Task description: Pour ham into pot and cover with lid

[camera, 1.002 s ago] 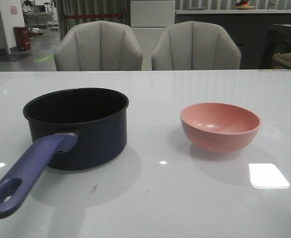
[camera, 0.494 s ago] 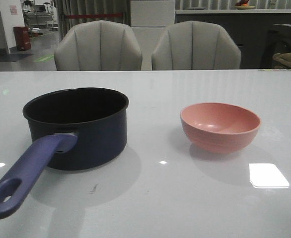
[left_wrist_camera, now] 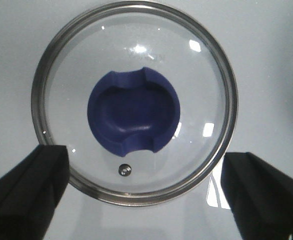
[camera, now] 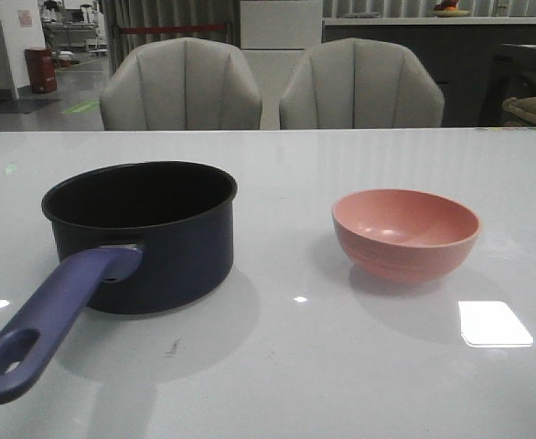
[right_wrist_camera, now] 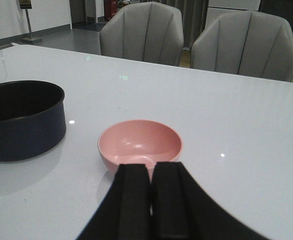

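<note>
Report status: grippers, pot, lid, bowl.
Left gripper open above lid, not gripping. Right gripper shut, empty, short of pink bowl. Pot uncovered; bowl looks empty, no ham seen. Nothing in the way.

Bright room, glare patch on glossy table (camera: 495,324), soft shadows

Clear glass lid (left_wrist_camera: 136,60), steel rim; glossy white table (camera: 359,366).

text: none legible | pot (camera: 149,233): no markings | lid (left_wrist_camera: 134,102): no brand | bowl (camera: 405,233): blank | wall sign (camera: 25,17), upper left: too blurred to read
</note>
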Robot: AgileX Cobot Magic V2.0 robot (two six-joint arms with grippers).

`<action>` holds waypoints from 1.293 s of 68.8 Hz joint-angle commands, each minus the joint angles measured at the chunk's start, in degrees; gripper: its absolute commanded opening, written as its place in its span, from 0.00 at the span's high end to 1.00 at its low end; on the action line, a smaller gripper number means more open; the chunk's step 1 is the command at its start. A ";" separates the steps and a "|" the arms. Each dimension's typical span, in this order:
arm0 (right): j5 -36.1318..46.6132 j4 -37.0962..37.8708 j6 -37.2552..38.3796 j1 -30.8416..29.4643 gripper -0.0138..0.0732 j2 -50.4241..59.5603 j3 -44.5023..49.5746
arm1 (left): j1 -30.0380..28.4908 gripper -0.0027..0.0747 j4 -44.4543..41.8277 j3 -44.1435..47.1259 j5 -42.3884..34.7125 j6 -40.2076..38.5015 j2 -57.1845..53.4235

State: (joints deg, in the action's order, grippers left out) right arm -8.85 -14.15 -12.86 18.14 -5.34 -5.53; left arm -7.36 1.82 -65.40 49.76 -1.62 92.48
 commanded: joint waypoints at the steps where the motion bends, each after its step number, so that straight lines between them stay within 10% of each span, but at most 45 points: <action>1: 4.86 -0.31 -0.66 0.02 0.67 -0.41 -1.60 | 0.00 0.11 -0.04 -3.58 -0.88 -0.72 0.14; 67: 4.86 -0.31 -0.66 0.02 0.67 -0.41 -1.60 | -0.03 0.13 -2.74 -8.10 -1.50 -4.14 11.72; 89: 4.86 -0.31 -0.66 0.02 0.67 -0.41 -1.60 | -0.03 0.59 -2.60 -8.10 -1.50 -4.14 11.72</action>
State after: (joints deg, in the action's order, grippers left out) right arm -8.85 -14.22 -12.95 18.14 -5.34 -5.53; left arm -7.36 -0.89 -72.11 49.50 -5.09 106.56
